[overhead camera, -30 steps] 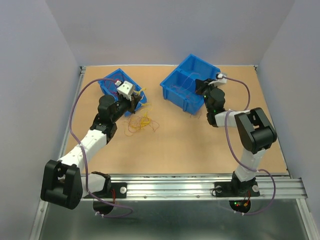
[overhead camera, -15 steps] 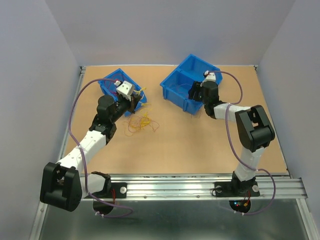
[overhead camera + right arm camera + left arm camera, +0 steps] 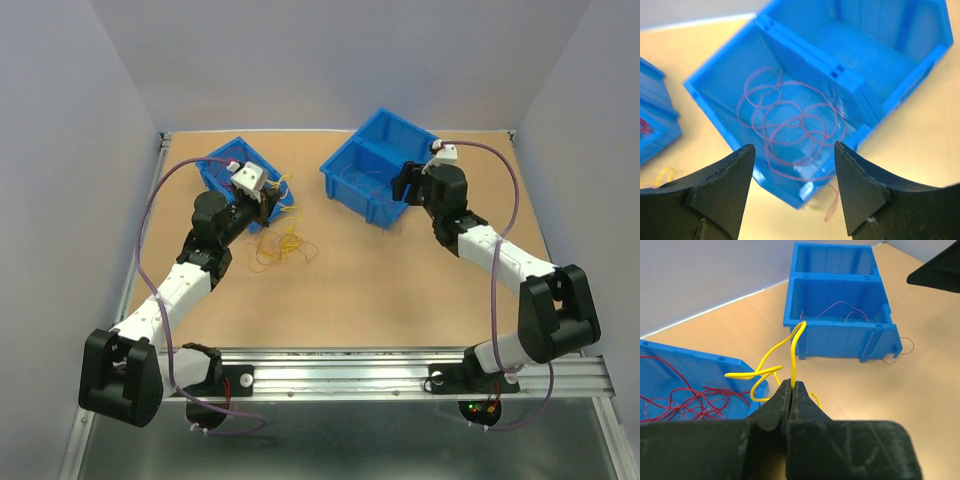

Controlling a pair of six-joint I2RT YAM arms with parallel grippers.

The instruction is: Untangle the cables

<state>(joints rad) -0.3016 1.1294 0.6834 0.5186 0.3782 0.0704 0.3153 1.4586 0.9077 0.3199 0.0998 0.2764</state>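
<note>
One yellow wire (image 3: 795, 347) is pinched tight in the left gripper (image 3: 791, 390), above the tangle (image 3: 283, 245) on the table (image 3: 400, 290) beside the small bin (image 3: 215, 170). Right gripper (image 3: 792, 150) hangs spread wide over the divided bin (image 3: 695, 87). Probable step: freeing the yellow; next calls for a slow draw clear of the other loops.

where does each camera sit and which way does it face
Top external: above and behind the bases, looking down on the table; both arms show whole.
Left wrist: on the left arm, facing across the table toward the divided bin; the left gripper shows, shut on a yellow cable.
Right wrist: on the right arm, looking down into the divided bin; the right gripper shows, open.
Shared: both wrist views show the divided bin and the reddish cable in it.
</note>
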